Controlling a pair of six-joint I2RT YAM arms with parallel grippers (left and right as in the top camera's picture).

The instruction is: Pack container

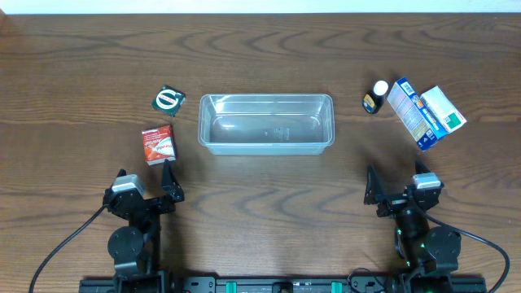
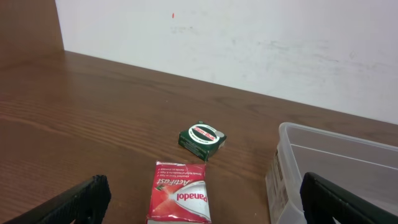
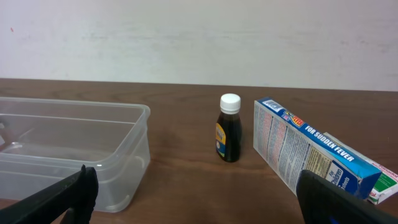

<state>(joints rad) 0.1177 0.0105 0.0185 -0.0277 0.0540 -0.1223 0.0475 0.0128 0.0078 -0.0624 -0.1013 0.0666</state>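
The clear plastic container (image 1: 266, 124) stands empty at the table's middle; it also shows in the left wrist view (image 2: 336, 168) and the right wrist view (image 3: 74, 149). A red Panadol box (image 1: 158, 145) (image 2: 180, 201) and a green round-labelled box (image 1: 168, 100) (image 2: 203, 139) lie left of it. A small dark bottle with a white cap (image 1: 377, 97) (image 3: 229, 128), a blue box (image 1: 412, 114) (image 3: 305, 152) and a green-white box (image 1: 445, 108) lie to the right. My left gripper (image 1: 146, 183) (image 2: 199, 208) is open and empty just short of the red box. My right gripper (image 1: 399, 185) (image 3: 199, 205) is open and empty.
The wooden table (image 1: 269, 212) runs to a white wall at the back. Both arm bases sit at the front edge.
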